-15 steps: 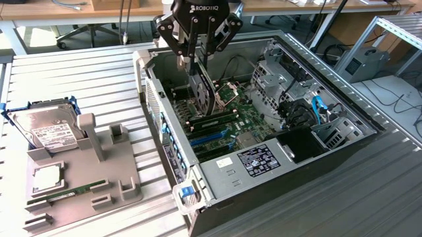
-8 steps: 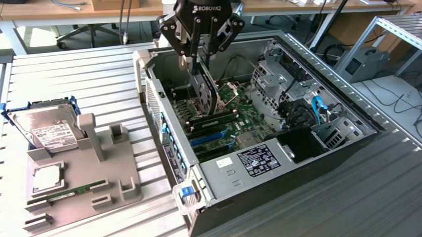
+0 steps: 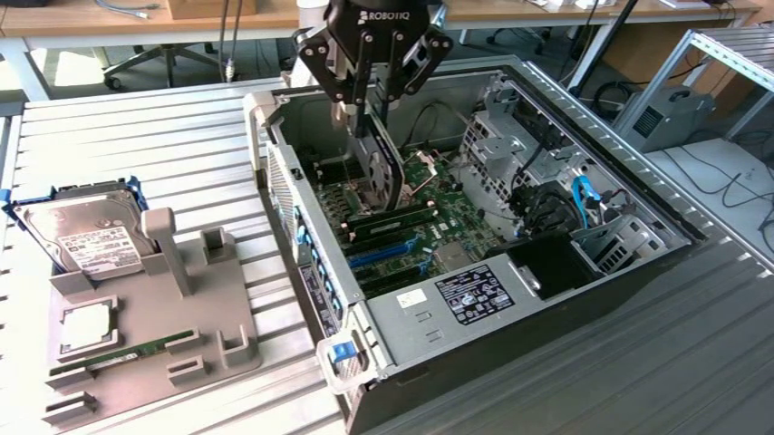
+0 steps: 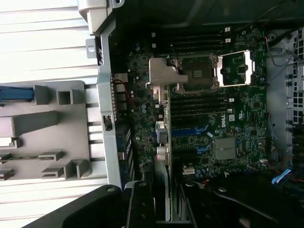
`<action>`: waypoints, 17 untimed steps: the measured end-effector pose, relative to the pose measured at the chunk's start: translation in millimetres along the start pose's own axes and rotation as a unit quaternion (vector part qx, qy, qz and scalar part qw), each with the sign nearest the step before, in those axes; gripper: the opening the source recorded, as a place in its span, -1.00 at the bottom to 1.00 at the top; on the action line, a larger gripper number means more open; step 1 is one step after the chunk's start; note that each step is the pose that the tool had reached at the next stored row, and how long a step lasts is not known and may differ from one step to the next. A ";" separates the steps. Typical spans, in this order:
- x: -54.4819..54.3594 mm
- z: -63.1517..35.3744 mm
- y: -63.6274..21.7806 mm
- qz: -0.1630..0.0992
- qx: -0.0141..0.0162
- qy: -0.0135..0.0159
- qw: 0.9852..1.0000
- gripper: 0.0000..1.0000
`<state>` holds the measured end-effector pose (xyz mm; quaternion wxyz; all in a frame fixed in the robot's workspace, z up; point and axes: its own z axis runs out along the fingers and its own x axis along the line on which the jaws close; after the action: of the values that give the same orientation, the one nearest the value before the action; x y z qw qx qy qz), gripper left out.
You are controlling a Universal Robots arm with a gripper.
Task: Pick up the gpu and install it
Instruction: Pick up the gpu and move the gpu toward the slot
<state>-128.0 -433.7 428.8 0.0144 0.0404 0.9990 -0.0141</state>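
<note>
Gripping the gpu [image 3: 387,172] by its upper edge, your tool [image 3: 368,113] is clamped on it. It hangs upright over the motherboard [image 3: 454,222].

The exterior camera sits high off one corner of the computer case [image 3: 281,172], looking slantwise down into its open side from some way back. The wrist camera rides behind the gripper [image 4: 164,209], close above the case, facing straight in. Both views share the motherboard [image 3: 454,217] [image 4: 247,123] inside the case and the grey holder [image 3: 181,317] [image 4: 47,137] beside it.
</note>
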 end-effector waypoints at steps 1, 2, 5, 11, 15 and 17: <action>-0.5 0.1 0.0 0.000 0.000 0.000 1.000 -0.47; -1.0 0.2 0.1 0.000 0.000 0.000 1.000 -0.47; -3.1 0.5 0.3 0.000 0.000 0.000 1.000 -0.47; -7.0 1.1 0.6 0.000 0.000 0.000 1.000 -0.47; -9.5 1.5 0.8 0.000 0.000 0.000 1.000 -0.47; -11.1 1.7 0.9 0.000 0.000 0.000 1.000 -0.47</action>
<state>-116.7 -433.7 427.4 0.0144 0.0404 0.9990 -0.0141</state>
